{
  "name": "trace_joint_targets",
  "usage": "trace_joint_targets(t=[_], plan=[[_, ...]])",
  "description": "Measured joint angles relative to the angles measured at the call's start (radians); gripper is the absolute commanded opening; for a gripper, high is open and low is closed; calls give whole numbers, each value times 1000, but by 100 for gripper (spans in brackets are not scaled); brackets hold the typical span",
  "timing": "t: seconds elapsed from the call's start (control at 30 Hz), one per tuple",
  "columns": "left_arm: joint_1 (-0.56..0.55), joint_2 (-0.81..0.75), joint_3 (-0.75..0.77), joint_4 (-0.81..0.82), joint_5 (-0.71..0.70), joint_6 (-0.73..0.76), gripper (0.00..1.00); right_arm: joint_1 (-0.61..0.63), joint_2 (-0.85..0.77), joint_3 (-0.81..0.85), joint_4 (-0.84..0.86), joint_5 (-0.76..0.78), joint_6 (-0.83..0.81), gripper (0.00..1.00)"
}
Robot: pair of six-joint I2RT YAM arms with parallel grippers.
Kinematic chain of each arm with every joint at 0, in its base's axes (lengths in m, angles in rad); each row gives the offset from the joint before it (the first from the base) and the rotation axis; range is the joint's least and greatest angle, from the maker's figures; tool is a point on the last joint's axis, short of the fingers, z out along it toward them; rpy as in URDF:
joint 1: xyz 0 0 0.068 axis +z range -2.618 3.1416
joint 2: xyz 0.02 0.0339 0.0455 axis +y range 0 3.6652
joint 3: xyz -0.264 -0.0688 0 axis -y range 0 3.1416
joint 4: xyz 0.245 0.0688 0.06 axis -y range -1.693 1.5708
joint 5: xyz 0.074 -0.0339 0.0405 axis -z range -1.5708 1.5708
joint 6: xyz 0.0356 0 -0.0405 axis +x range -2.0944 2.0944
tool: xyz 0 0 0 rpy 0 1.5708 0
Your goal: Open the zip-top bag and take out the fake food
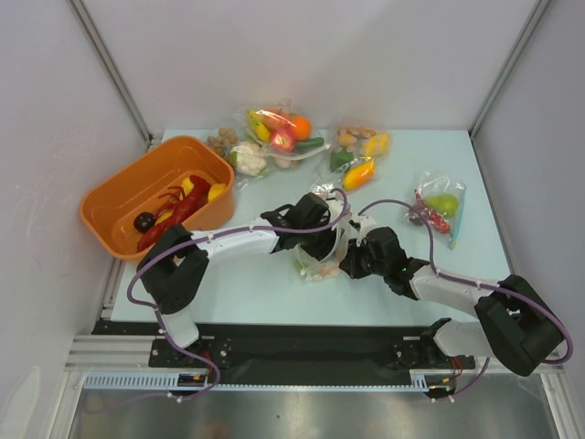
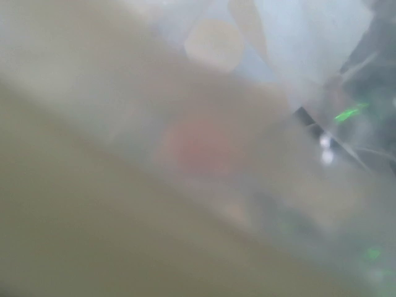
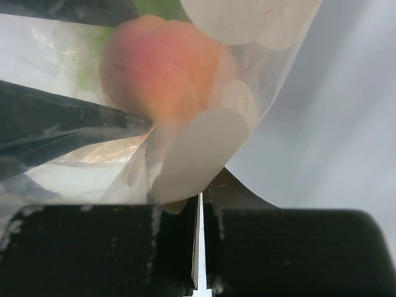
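Pale teal table (image 1: 426, 254), white enclosure walls, work at frame centre.

Right gripper (image 3: 201, 197): jaws together, clamped on a fold of the zip-top bag's film. In the wrist view the film runs straight down into the seam between the pads.

Left gripper (image 1: 315, 224): buried in the crinkled plastic. Its own camera shows only blur through film, but its jaws are about half open.

Zip-top bag (image 1: 320, 265) sits between the two grippers, just below centre. Inside it, right above the right jaws, are a peach (image 3: 158, 65) and pale discs (image 3: 198, 154). There's a green smear behind them that I can't identify.

The lobster (image 1: 178, 212) is already in the orange bin (image 1: 110, 197), upper left, so my read is partway through unloading.

How to do this step well:
- Use the right clamp as a fixed anchor and don't let the film slip.
- Send the left in along the open mouth and close on the peach body, not on film.
- Check the grab isn't film plus food. If the bag lifts with it, re-grip.
- Pull out towards upper left, away from the anchor, then drop it in the bin.
- Discs are thin and slick, so tipping the bag out may beat picking them.
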Motion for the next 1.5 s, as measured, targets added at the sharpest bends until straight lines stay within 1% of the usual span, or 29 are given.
trace_joint_targets(t=[0.27,0.43,0.6,0.73,0.8,0.9,1.07,1.13,1.17,1.2,1.23,1.27,1.37,1.4,1.47,1.5], plan=[[-2,-23,0,-33,2,0,0,-8,-30,0,-19,3,-14,0],[14,-72,-13,-39,-6,-5,0,-11,-35,0,-16,-2,-19,0],[24,-135,-66,0,-33,-12,1,-13,-34,0,-8,-5,-18,0],[19,-138,-89,21,-39,-28,0,-13,-22,0,9,-3,-16,1],[13,-134,-91,28,-39,-38,0,-13,-2,1,16,-3,-16,9],[10,-123,-91,51,-48,-54,0,-14,29,4,20,-4,-14,16],[10,-102,-90,89,-64,-74,2,-14,36,4,22,-4,-14,19],[10,-96,-90,103,-66,-83,12,-14,36,4,22,-4,-14,19],[10,-93,-89,111,-64,-88,16,-14,36,4,22,-5,-14,17],[10,-90,-89,118,-64,-92,22,-14,36,4,22,-5,-14,14],[10,-87,-89,124,-62,-96,25,-14,36,4,23,-6,-14,11],[10,-84,-89,130,-60,-104,29,-14,36,4,24,-7,-15,5],[10,-81,-89,142,-51,-115,41,-14,36,4,28,-11,-16,0],[10,-81,-89,143,-47,-116,45,-14,36,4,28,-12,-15,0],[9,-81,-89,145,-42,-118,49,-14,36,4,29,-13,-15,0],[8,-80,-89,146,-41,-119,54,-14,36,4,30,-14,-15,0]])
